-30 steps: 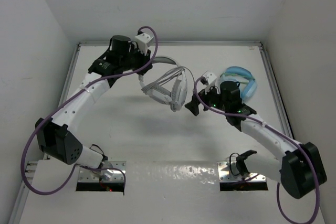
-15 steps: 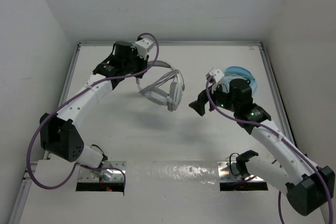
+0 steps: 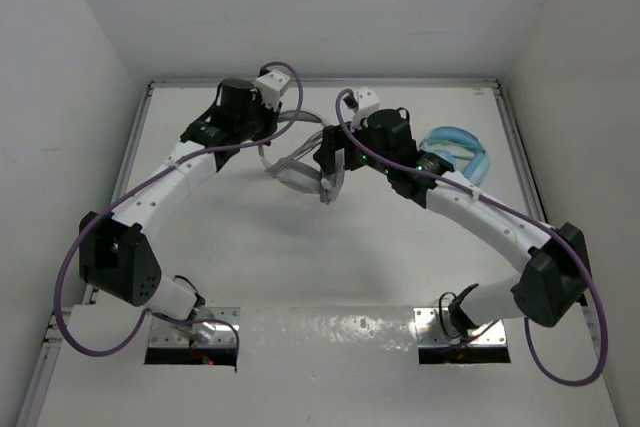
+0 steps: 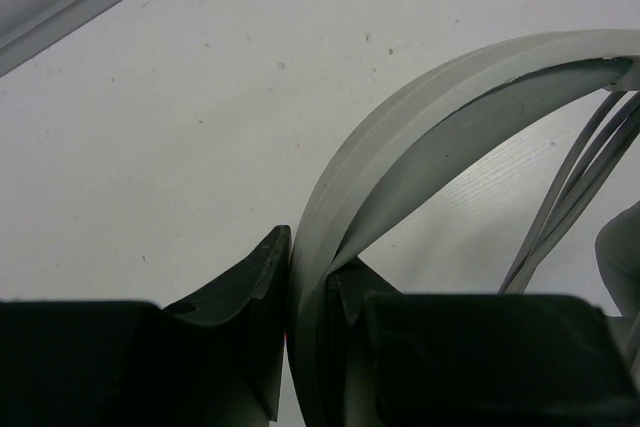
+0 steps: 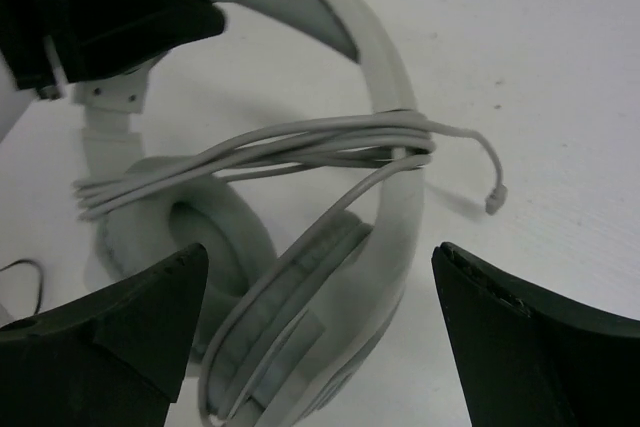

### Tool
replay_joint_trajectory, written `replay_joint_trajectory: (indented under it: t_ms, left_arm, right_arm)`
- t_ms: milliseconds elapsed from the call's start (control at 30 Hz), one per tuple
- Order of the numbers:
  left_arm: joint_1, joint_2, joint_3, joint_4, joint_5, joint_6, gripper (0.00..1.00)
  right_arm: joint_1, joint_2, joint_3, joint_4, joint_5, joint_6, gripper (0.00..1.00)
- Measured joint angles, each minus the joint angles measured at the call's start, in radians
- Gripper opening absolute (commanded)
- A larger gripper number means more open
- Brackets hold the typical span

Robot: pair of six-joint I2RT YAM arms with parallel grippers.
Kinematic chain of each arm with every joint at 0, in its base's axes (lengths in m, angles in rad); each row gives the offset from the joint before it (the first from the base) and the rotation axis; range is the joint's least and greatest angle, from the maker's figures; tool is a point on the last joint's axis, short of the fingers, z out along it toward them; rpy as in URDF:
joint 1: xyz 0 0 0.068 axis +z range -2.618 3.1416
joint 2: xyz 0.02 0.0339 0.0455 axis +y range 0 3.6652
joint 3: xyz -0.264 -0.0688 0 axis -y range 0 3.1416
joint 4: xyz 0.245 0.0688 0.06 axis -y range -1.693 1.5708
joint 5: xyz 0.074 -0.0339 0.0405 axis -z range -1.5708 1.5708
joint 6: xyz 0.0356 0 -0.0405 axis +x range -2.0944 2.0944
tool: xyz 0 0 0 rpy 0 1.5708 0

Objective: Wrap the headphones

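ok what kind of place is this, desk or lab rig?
Most likely a lab test cell: a white table boxed in by plain white walls, left arm and right arm mounted at its near edge, with the headphones and light blue headphones as props.

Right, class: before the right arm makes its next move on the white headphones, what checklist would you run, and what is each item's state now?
1. Left jaws shut on the headband: ok.
2. Right jaws open, either side of the headphones: ok.
3. Cable looped across the headphones: ok.
4. Cable end tucked in: not ok, it sticks out free.
5. Loops tight enough to hold: cannot tell.
6. Light blue headphones apart from both jaws: ok.
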Motion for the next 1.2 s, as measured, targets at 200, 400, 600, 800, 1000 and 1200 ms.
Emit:
replay_joint_trajectory:
  t_ms: [200, 400, 600, 800, 1000, 1200]
  left_arm:
    - [0.000, 0.000, -0.018, 0.027, -0.016, -0.014, 0.00]
    - [0.000, 0.000, -0.025, 0.048, -0.028, -0.031, 0.00]
    - [-0.002, 0.001, -0.039, 0.069, -0.064, -0.047, 0.00]
    - [0.000, 0.010, -0.045, 0.070, -0.091, -0.069, 0.00]
    - [0.000, 0.011, -0.056, 0.071, -0.087, -0.089, 0.16]
    - [0.006, 0.011, -0.048, 0.108, -0.014, -0.138, 0.84]
  right_arm:
    - [0.015, 0.098, 0.074, -0.035, 0.176, 0.022, 0.93]
    - [0.024, 0.240, 0.180, -0.092, 0.231, 0.042, 0.87]
    - [0.027, 0.335, 0.249, -0.168, 0.203, 0.068, 0.75]
    - [0.025, 0.379, 0.321, -0.251, 0.214, 0.069, 0.20]
    - [0.018, 0.395, 0.343, -0.286, 0.229, 0.077, 0.00]
    - [0.012, 0.423, 0.427, -0.377, 0.220, 0.028, 0.00]
